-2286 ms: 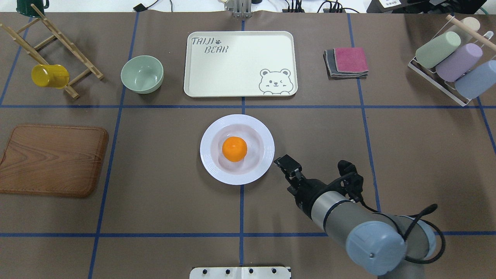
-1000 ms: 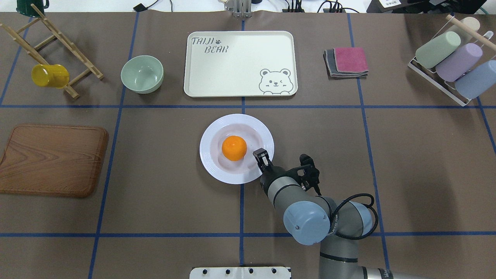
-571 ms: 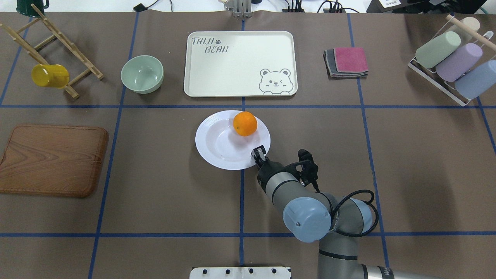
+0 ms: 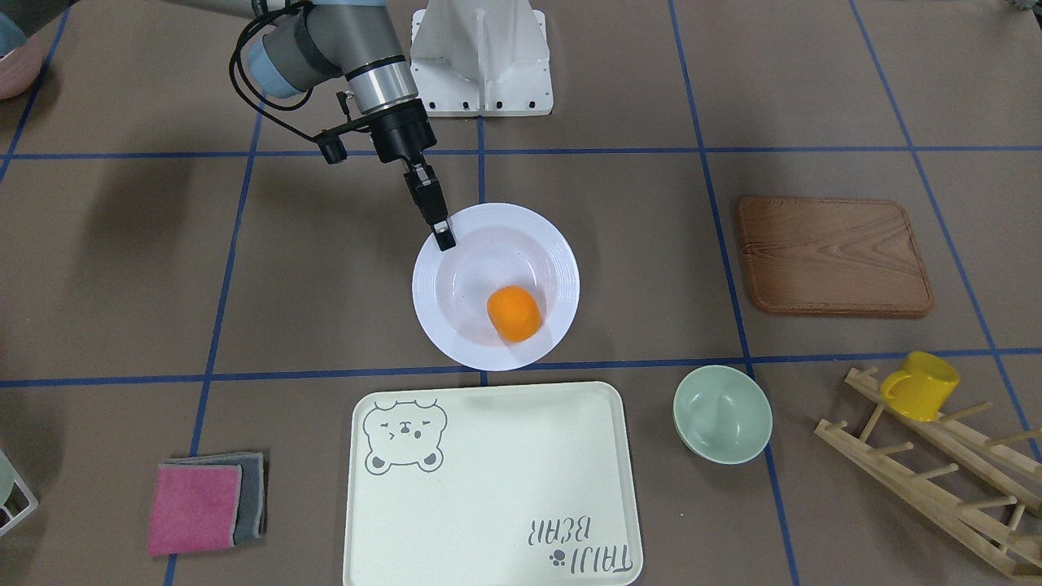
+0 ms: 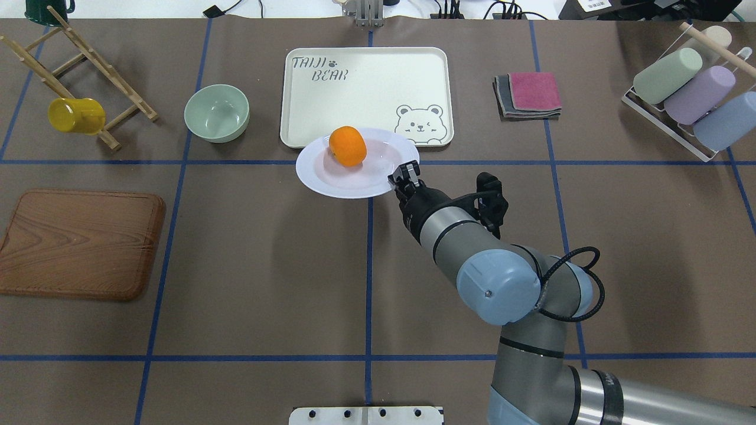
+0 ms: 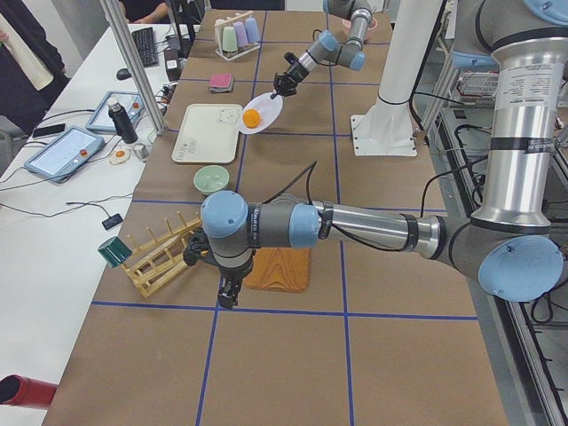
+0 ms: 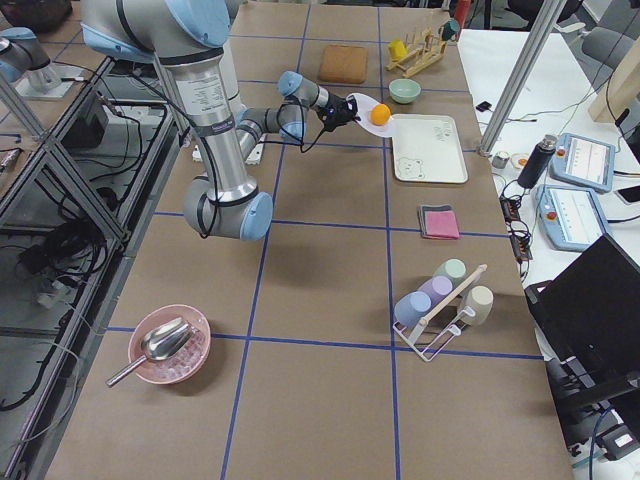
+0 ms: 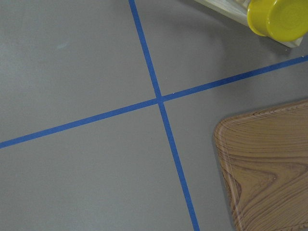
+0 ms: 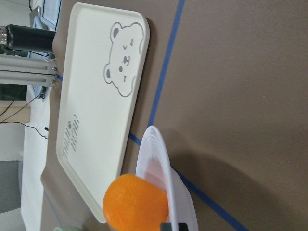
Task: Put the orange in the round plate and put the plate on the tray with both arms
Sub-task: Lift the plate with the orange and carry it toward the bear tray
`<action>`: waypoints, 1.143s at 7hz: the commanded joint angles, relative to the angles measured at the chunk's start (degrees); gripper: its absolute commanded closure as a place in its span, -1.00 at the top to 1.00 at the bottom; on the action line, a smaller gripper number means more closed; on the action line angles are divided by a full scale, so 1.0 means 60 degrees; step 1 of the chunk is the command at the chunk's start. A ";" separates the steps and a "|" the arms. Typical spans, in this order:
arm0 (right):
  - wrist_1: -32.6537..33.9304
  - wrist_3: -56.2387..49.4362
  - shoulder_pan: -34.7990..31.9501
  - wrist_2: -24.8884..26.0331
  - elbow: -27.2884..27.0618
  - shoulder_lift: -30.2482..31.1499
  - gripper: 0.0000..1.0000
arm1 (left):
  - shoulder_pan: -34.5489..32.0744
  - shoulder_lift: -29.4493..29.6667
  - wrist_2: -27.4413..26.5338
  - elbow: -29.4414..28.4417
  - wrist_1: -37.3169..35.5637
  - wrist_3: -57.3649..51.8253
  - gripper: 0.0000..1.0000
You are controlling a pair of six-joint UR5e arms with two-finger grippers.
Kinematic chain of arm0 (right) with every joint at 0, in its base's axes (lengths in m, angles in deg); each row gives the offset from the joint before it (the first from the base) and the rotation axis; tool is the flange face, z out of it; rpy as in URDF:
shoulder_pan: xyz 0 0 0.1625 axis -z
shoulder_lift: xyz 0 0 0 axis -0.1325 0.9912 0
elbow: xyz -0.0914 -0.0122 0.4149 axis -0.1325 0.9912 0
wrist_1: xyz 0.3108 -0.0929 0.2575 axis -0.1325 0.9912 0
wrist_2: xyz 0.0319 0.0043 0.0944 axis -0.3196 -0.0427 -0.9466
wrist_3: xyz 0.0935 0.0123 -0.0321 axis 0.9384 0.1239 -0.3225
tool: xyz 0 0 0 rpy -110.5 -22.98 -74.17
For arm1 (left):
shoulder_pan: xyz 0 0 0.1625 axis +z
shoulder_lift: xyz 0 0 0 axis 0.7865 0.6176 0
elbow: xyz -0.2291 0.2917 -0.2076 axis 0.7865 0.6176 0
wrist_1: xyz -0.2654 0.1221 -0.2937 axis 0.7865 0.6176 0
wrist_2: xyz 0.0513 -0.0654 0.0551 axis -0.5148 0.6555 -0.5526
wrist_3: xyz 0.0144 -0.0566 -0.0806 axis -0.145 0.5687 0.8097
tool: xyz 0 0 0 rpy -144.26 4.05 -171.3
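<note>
My right gripper (image 5: 403, 175) (image 4: 444, 238) is shut on the near rim of the round white plate (image 5: 331, 177) (image 4: 464, 268). The plate hangs tilted above the table, just short of the cream tray (image 5: 366, 97) (image 4: 488, 480). The orange (image 5: 347, 146) (image 4: 514, 313) lies in the plate against its tray-side slope. The right wrist view shows the plate rim (image 9: 161, 168) edge-on with the orange (image 9: 137, 202) beside it and the tray (image 9: 96, 120) beyond. My left gripper (image 6: 226, 293) hovers near the wooden board; I cannot tell whether it is open or shut.
A pale green bowl (image 5: 217, 112) stands left of the tray. A wooden rack holding a yellow mug (image 5: 77, 115) is at far left, and a wooden board (image 5: 80, 242) lies nearer. Folded cloths (image 5: 528, 94) and a rack of cups (image 5: 691, 94) are on the right.
My right gripper reached the plate, closed on its rim, then lifted and carried it toward the tray. The orange rolled from the centre to the plate's far side.
</note>
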State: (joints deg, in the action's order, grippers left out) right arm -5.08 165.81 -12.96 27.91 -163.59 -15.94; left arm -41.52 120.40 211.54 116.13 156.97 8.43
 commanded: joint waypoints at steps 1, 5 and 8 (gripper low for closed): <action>0.0070 0.0019 -0.0976 -0.0052 0.1522 -0.1194 -1.00 | -0.0023 0.0012 0.0000 0.0039 0.0000 0.0040 0.97; -0.0177 0.0677 -0.1668 -0.0096 0.6535 -0.4113 -1.00 | -0.0038 0.0026 0.0000 0.0361 -0.0029 0.0142 0.97; -0.1000 -0.0699 -0.1800 -0.0038 0.7412 -0.3842 0.98 | -0.0023 0.0084 0.0000 0.0538 -0.0059 0.0434 0.97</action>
State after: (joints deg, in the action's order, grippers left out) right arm -10.49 168.33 -23.59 27.66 -118.90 -40.27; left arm -41.70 120.68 211.54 119.19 156.66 10.26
